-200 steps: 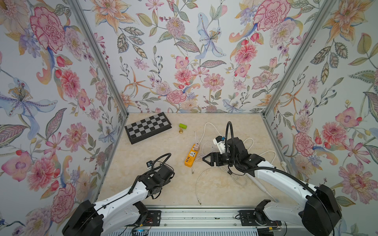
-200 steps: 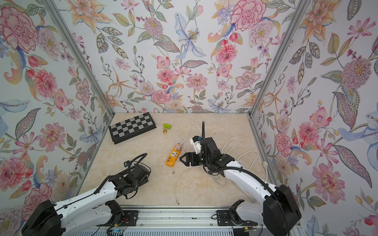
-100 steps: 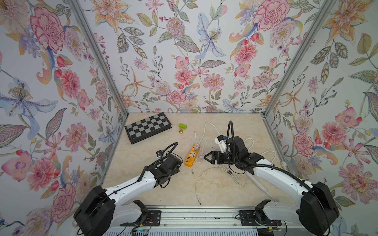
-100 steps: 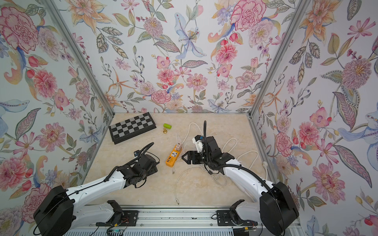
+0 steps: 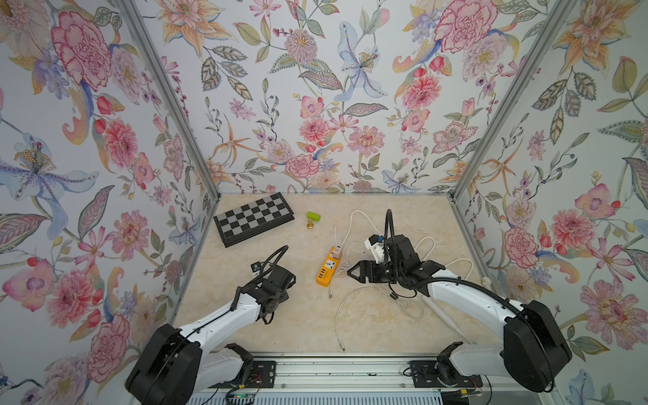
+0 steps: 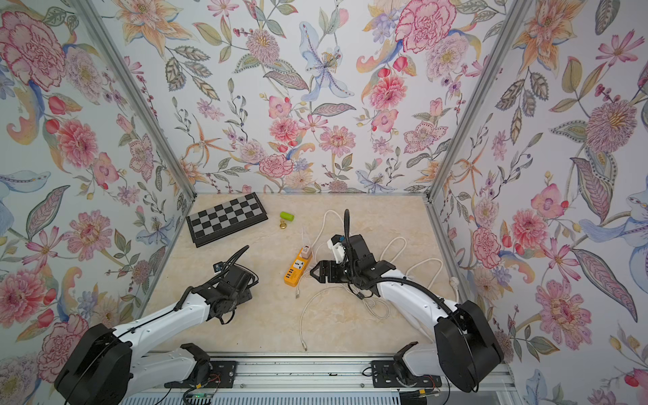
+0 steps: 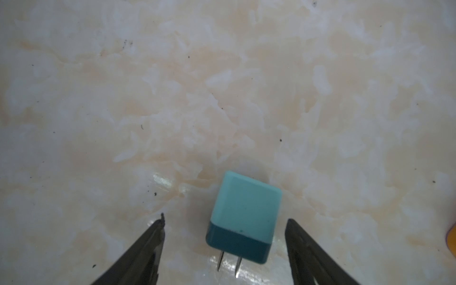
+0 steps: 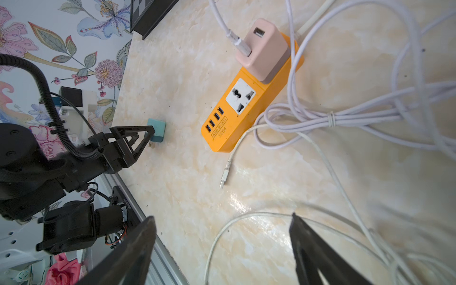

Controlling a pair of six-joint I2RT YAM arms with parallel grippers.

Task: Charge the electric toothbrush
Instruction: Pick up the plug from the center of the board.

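Note:
In the left wrist view my left gripper (image 7: 225, 219) stands open low over the table, with a teal plug adapter (image 7: 243, 217) lying between its fingers, prongs toward the wrist, a gap on both sides. The right wrist view shows the same adapter (image 8: 158, 129) at the left fingertips (image 8: 148, 130). My right gripper (image 8: 222, 218) is open and empty above a white USB cable (image 8: 227, 170) beside the orange power strip (image 5: 328, 267), which carries a pink adapter (image 5: 336, 251). The white electric toothbrush (image 5: 442, 314) lies under the right arm.
A folded chessboard (image 5: 253, 219) sits at the back left, with a green cylinder (image 5: 313, 216) and a small brass piece (image 5: 310, 225) beside it. Loops of white cord (image 5: 426, 245) lie at the right. Flowered walls close three sides; a metal rail (image 5: 336, 368) runs along the front.
My left arm has moved slightly forward, bringing its gripper over the teal adapter. The right arm has barely moved.

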